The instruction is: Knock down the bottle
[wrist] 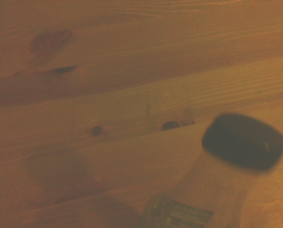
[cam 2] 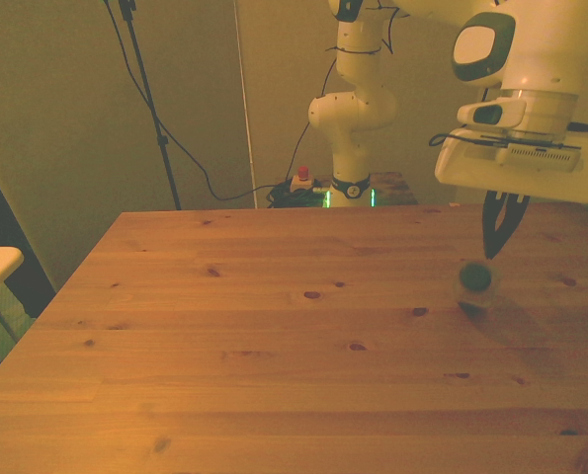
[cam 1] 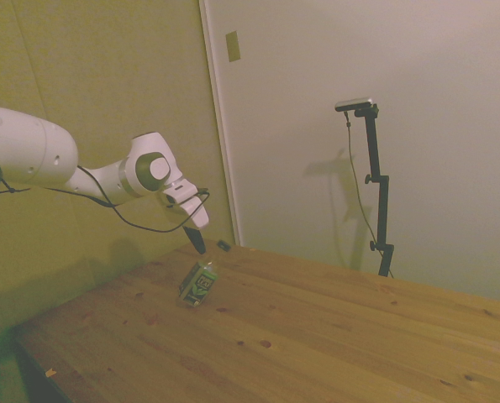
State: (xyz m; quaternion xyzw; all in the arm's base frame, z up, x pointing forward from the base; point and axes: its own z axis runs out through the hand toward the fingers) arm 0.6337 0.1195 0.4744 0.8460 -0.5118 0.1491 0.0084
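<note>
Now the bottle (cam 1: 199, 283) leans mid-topple under the gripper (cam 1: 198, 242).

Side view: the bottle stands tilted on the table (cam 1: 334, 336), cap end just below the dark fingers, which suggests a push at the top where it tips easiest. Front view: the gripper (cam 2: 498, 234) hangs just above the bottle (cam 2: 474, 280), its 2 fingers drawn close to a point and holding nothing, fit for nudging, not grasping. Wrist view: the bottle (wrist: 212, 190) shows blurred, dark cap (wrist: 244, 140) uppermost, green label below.
</note>
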